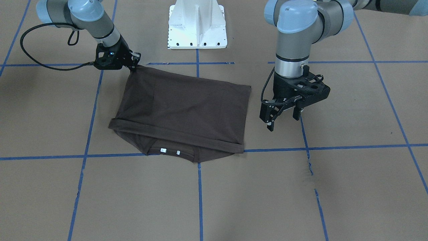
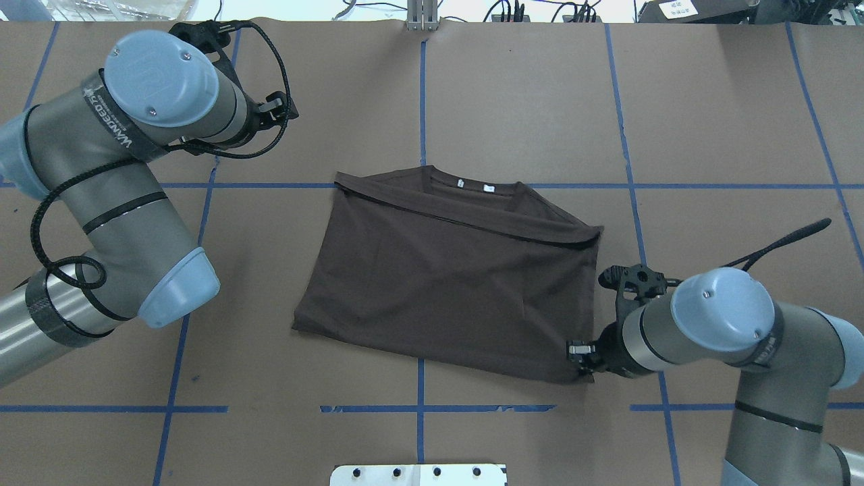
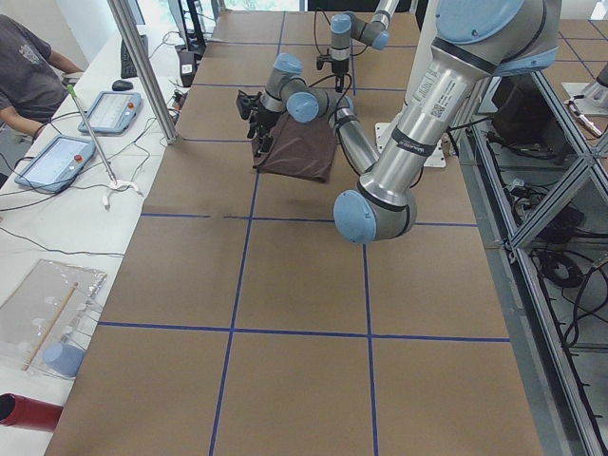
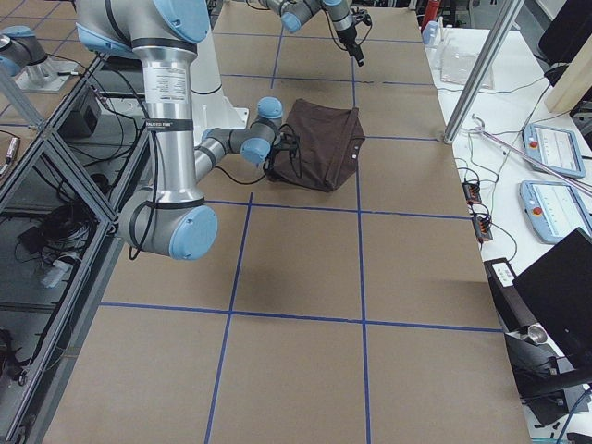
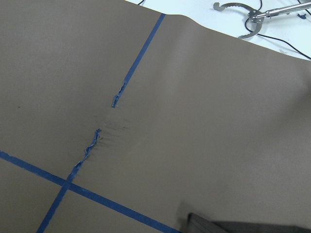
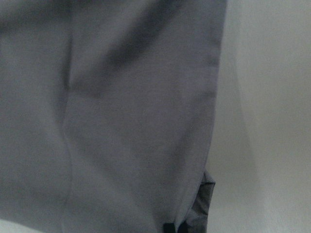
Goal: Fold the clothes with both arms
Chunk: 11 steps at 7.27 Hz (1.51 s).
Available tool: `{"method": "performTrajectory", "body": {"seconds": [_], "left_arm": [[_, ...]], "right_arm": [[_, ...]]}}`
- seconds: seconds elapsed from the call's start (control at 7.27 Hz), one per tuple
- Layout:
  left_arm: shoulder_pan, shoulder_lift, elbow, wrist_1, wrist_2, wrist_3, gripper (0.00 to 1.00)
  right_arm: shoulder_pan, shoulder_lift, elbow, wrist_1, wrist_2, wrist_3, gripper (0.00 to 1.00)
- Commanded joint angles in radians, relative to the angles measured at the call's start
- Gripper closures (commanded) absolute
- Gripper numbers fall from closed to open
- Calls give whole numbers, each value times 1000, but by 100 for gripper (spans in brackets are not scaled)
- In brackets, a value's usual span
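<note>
1 T-shirt [image 1: 184, 107] corner pinched by R gripper [image 1: 135, 63]; L gripper [image 1: 283, 122] spread.

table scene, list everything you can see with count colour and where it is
T-shirt: one, dark brown, partly folded, flat mid-table
tags: two, white, inside the collar
tape lines: several, blue, a grid across the table
table: one, brown covering
pedestal: one, white, on the robot's side of the T-shirt
screens: two, grey-blue, on the side bench
person: one, dark grey top, at that bench
arms: two, grey with light blue caps, either side of the T-shirt
left gripper: one, black, open, raised beside the T-shirt
right gripper: one, black, shut on a T-shirt corner
</note>
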<state>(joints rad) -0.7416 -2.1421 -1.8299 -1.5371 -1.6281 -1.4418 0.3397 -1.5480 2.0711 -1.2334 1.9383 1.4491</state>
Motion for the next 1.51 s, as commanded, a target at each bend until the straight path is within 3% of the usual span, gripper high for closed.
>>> {"method": "performTrajectory", "body": {"seconds": [0.0,0.14,0.41,0.83,1.38], "left_arm": [[13,4,-11,0,-1,1,0],[30,5,-29,0,-9,3,0],[152,22,-66,2,-48,-69,0],[390,71,-83,-3,-42,-436,2],[433,77,-23,-11,-39,-476,6]], "right_arm": [[-117,-95,102,8,4,0,100],[-126,-92,118,9,4,0,1],[-90,-75,158,15,-31,2,0],[99,-38,147,128,-41,0,0],[130,-26,144,137,-42,0,0]]}}
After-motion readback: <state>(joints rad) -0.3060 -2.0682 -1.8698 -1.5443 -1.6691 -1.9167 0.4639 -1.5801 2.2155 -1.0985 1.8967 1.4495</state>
